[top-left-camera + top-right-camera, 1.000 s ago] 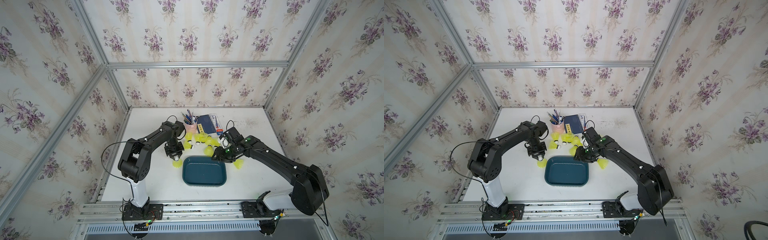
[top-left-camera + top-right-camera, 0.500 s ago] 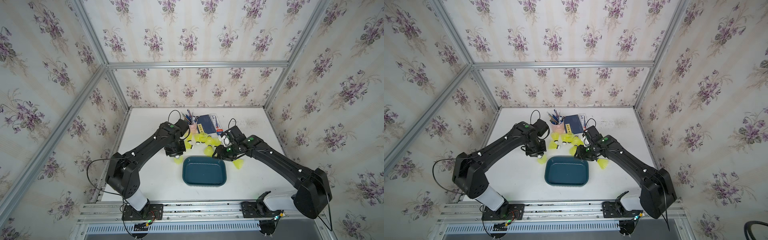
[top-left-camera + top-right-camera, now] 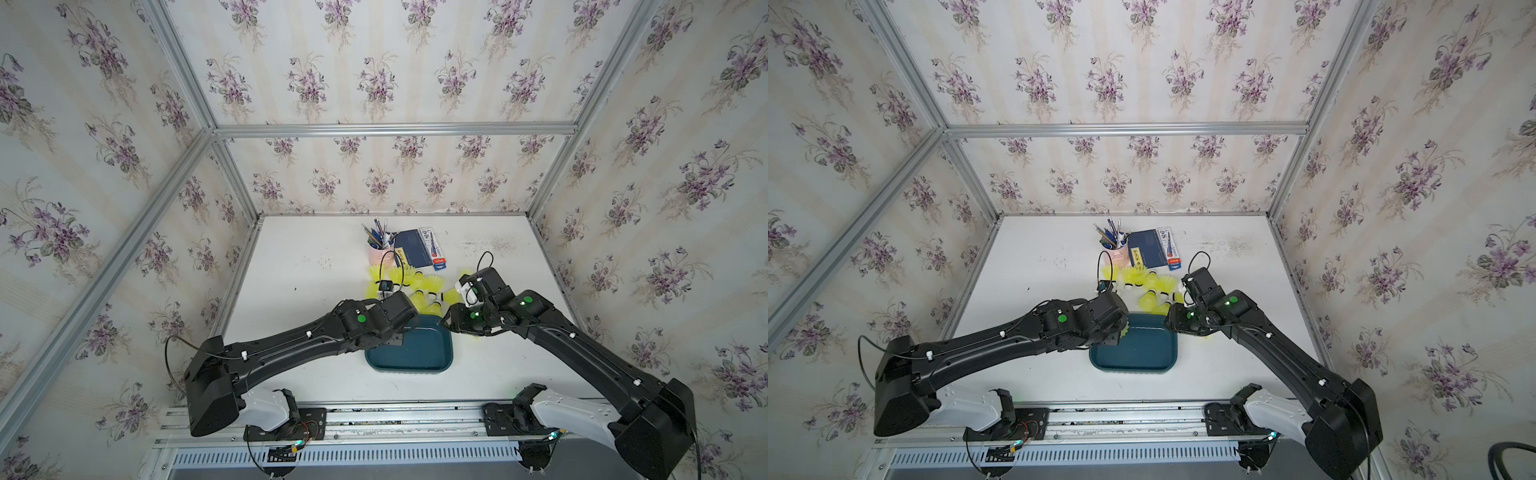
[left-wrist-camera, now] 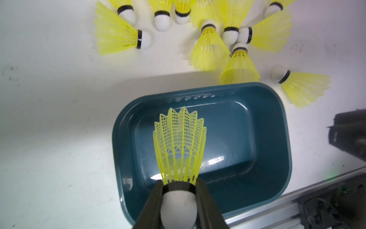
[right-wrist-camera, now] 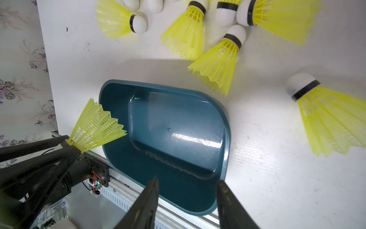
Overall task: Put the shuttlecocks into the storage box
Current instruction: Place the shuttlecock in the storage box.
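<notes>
A yellow shuttlecock (image 4: 179, 142) arrives over the storage box (image 4: 237, 134). The left pincer (image 4: 179, 185) is clamped on its dark band and white tip. It has swung within a second from the counter (image 3: 307, 291) beside the box to a place above the box's end, and the mesh skirt now points ahead of the jaws, with the teal floor directly beneath. The right pincer (image 5: 187, 180) has barely shifted and hangs over the opposite end, its jaws apart and holding nothing, perhaps a shade narrower than a second ago. Both wrist views show the box bare inside, so the carried piece looks set to be the first delivered; release is judged the step in hand, with nearly all the task still ahead. The remaining shuttlecocks (image 4: 210, 49) lie tumbled together on the counter just beyond both pincers, past the box's far rim, and a stray one (image 5: 326, 119) lies off to the right pincer's outer side. Farther beyond stand a pink pen cup (image 3: 377, 257), a blue notebook (image 3: 411, 249) with a yellow label, and a white card (image 3: 434, 249) with a red patch; their printing is too small to read. The shuttlecock bands show no brand, and a faint row of raised marks (image 4: 190, 98) near the box's far rim cannot be made out.
</notes>
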`<act>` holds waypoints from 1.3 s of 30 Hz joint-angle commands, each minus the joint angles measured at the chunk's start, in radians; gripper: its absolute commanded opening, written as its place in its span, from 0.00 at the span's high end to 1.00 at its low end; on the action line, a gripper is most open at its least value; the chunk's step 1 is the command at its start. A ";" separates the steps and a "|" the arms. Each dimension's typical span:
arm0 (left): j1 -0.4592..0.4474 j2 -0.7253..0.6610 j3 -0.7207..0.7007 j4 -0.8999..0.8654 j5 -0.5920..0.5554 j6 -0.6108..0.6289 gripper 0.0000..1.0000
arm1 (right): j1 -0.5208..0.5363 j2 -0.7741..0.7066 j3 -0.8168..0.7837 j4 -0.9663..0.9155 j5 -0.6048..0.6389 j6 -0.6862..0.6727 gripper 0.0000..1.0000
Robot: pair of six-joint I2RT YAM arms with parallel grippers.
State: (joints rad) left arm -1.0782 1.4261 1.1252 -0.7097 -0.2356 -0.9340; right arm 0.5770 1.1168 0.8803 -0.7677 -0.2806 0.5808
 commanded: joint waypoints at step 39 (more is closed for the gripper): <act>-0.158 0.324 -0.022 0.417 -0.082 -0.017 0.62 | -0.099 -0.017 -0.058 -0.013 0.003 0.000 0.48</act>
State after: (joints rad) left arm -1.2366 1.7447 1.0958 -0.2829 -0.3546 -0.9565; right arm 0.4778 1.0950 0.8204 -0.7738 -0.2745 0.5934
